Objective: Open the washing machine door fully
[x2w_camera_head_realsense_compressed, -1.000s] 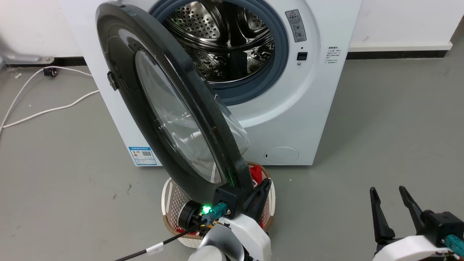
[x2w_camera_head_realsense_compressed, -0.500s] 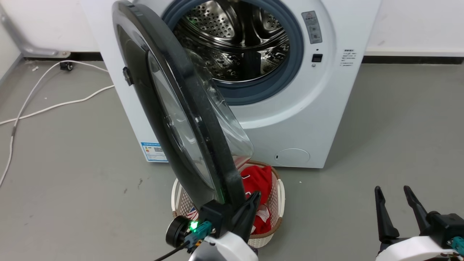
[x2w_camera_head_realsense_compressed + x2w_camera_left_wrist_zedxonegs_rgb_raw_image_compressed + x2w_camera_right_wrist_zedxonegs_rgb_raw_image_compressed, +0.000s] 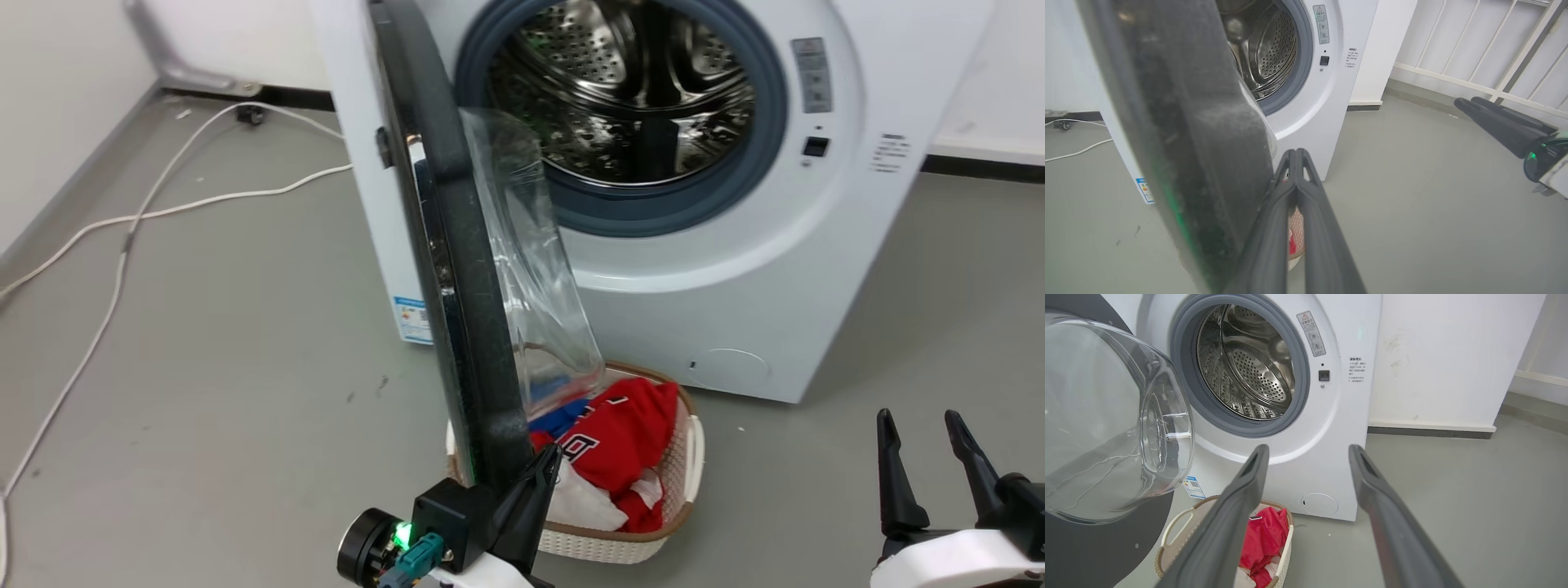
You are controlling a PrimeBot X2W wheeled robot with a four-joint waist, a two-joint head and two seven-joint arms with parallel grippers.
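Left claw (image 3: 549,459) has its two fingers closed tip to tip and holds nothing. The left wrist view shows the claw (image 3: 1294,155) lying against the inner side of the washing machine door (image 3: 465,269) at its lower free edge, with the black rim just to the left of the fingers. The door stands roughly square to the washing machine (image 3: 816,278), edge-on to the head camera, and its glass bowl (image 3: 539,269) bulges toward the drum (image 3: 637,90). I judge it about half open, with the outward half of the swing left to do.

The main risk is that this is a push, not a grip. The rim is rounded and glossy, so fingers that follow a straight line while the door turns on its arc could slide off the edge, and the door might drift back. Just to the right, the laundry basket (image 3: 692,445) sits under the door's free edge. An arm that sinks while pushing could knock the basket's rim or catch the red garment (image 3: 629,429). Pushing hard past the end of travel could strain the hinge.

At far right, the right claw (image 3: 917,420) has its fingers spread and empty, well apart from the door, and would matter only if the body turns
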